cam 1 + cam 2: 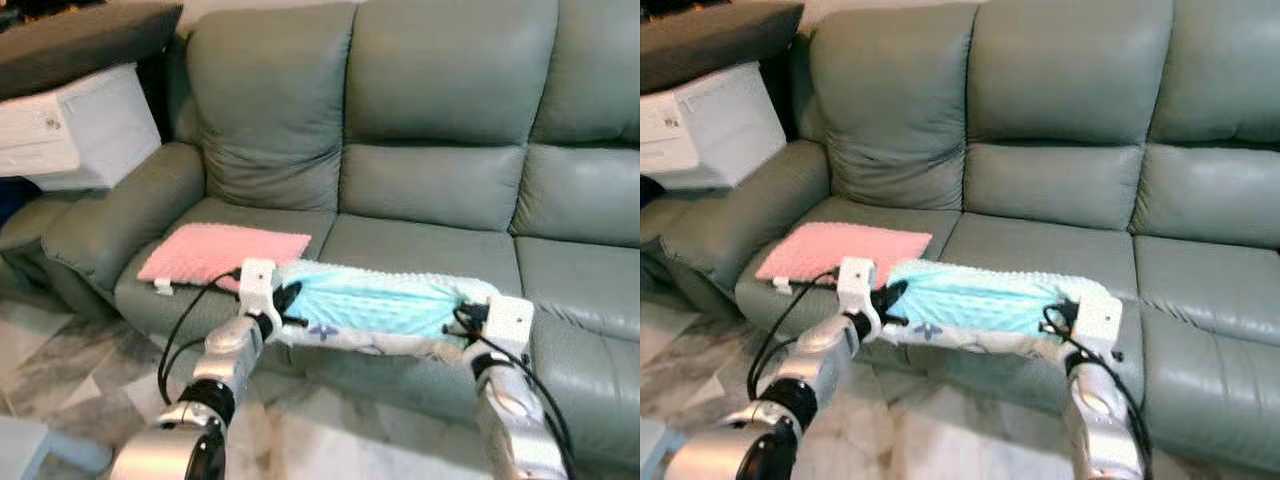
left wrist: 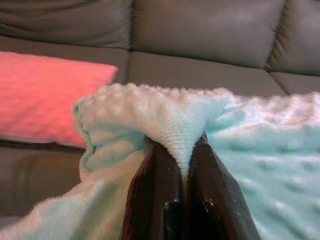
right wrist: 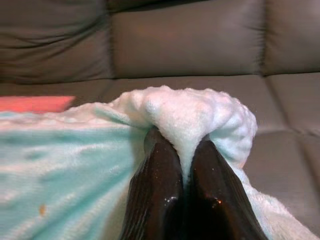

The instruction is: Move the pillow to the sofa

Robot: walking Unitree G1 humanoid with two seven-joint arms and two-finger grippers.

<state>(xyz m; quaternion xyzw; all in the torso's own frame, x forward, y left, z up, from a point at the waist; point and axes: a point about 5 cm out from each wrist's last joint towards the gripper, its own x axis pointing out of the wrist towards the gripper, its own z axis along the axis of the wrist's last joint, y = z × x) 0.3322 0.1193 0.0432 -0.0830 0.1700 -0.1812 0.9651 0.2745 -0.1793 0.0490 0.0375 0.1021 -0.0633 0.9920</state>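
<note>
At the far left a white cabinet (image 1: 85,125) stands under a dark tabletop (image 1: 80,38), just beside the left armrest of the grey-green sofa (image 1: 440,110). On the sofa's left seat cushion, near its front edge, a pink pillow (image 1: 225,252) lies flat, with a small white tag at its front left corner. Next along, the left gripper (image 1: 288,298) reaches forward over the front edge of the sofa and clamps the left end of the mint pillow (image 1: 375,305); in the left wrist view its 2 black fingers (image 2: 157,200) are pressed together with a ridge of the bumpy fabric squeezed between them, and the pink pillow lies beyond on the seat. The mint pillow hangs stretched between the 2 grippers, over the front edge of the middle seat cushion, its turquoise dotted face upward and a white patterned underside sagging below; whether it touches the cushion cannot be told. Its left end is just beside the pink pillow's front right corner. At its right end the right gripper (image 1: 468,318) pinches it in the same way: the right wrist view shows both fingers (image 3: 156,195) closed tight on a puckered fold of the white-and-mint fabric, with the sofa's seat and backrest behind. Marbled floor tiles (image 1: 60,380) lie in front of the sofa at lower left.
</note>
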